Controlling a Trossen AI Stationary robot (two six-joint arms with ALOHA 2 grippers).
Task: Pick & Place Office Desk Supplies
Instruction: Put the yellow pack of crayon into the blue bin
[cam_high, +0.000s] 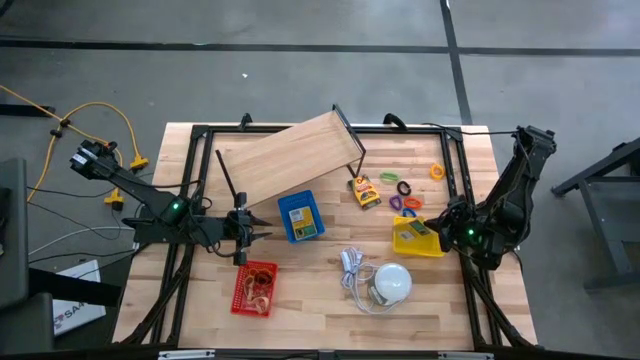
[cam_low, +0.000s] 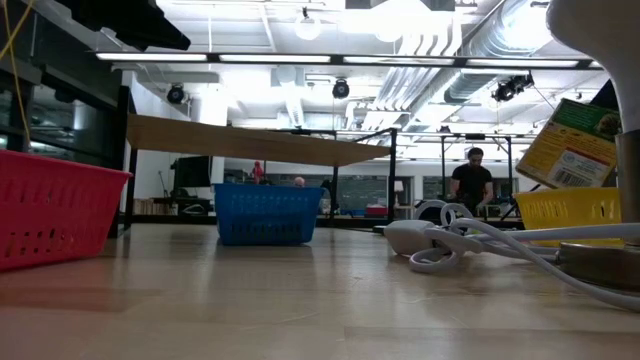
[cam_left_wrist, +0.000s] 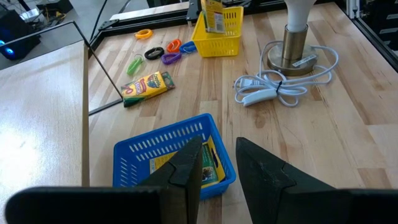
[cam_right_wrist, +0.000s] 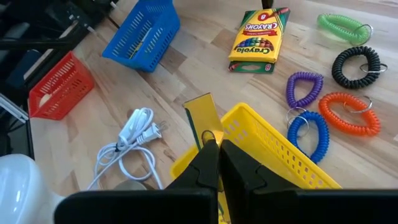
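My right gripper (cam_right_wrist: 218, 148) is shut, low over the yellow basket (cam_right_wrist: 273, 152) at the table's right. Its tips are at the upper end of a yellow-green packet (cam_right_wrist: 200, 118) that is held tilted above the basket (cam_low: 570, 150). My left gripper (cam_left_wrist: 219, 163) hangs part open left of the blue basket (cam_left_wrist: 168, 149), which holds another yellow-green packet (cam_left_wrist: 163, 163). A crayon box (cam_right_wrist: 258, 38) lies flat on the table. Beside it lie coiled rings: green (cam_right_wrist: 342, 26), black (cam_right_wrist: 356, 65), purple (cam_right_wrist: 303, 88), blue (cam_right_wrist: 311, 134) and orange (cam_right_wrist: 348, 113). My right gripper's shut fingertips (cam_right_wrist: 210, 150) meet the upper end of the hanging packet (cam_right_wrist: 208, 134), coming slanting down from the table's right side. A thin edge is pinched between them. The packet's lower end hangs above the yellow basket.
A red basket (cam_high: 255, 288) stands near the front left. A white dome lamp (cam_high: 392, 283) with its white cord (cam_high: 352, 268) lies front centre. A raised wooden board (cam_high: 290, 155) on a black frame covers the far left.
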